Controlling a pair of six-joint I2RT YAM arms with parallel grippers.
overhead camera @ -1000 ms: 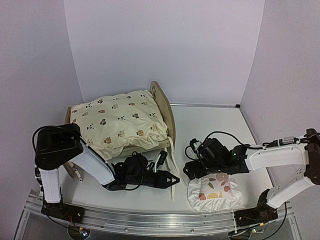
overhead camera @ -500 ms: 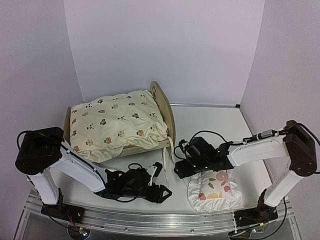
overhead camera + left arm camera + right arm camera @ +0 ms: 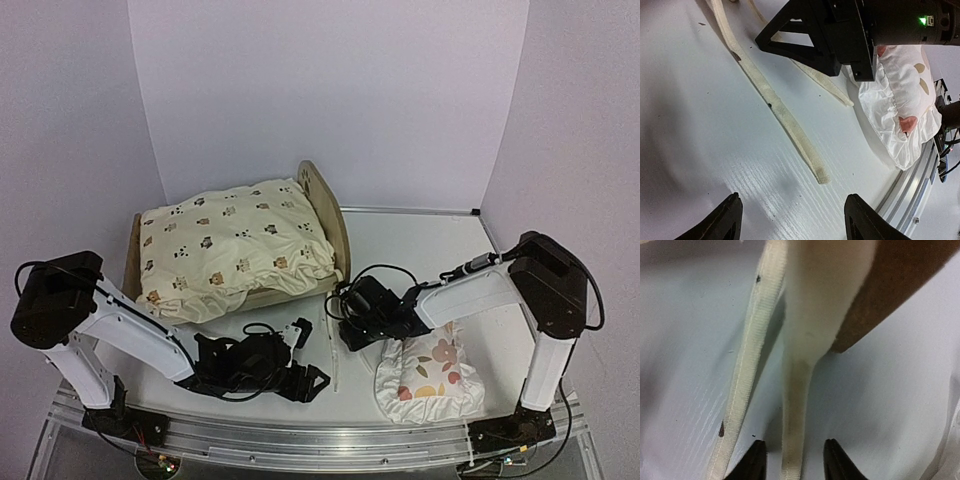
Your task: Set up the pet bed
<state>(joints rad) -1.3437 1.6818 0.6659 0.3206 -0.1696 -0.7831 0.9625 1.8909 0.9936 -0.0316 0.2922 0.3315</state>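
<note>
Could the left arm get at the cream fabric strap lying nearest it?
Probably yes: the left gripper hangs open just short of the cream fabric strap, which lies flat on the white table with nothing between.

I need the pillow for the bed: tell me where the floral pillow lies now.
Top view: the floral pillow lies on the table at the near right, just below the right gripper in the picture, right of the pet bed.

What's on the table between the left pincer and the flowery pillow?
Two loose cream straps lie on the table between the left pincer and the flowery pillow, clearest in the left wrist view.
</note>
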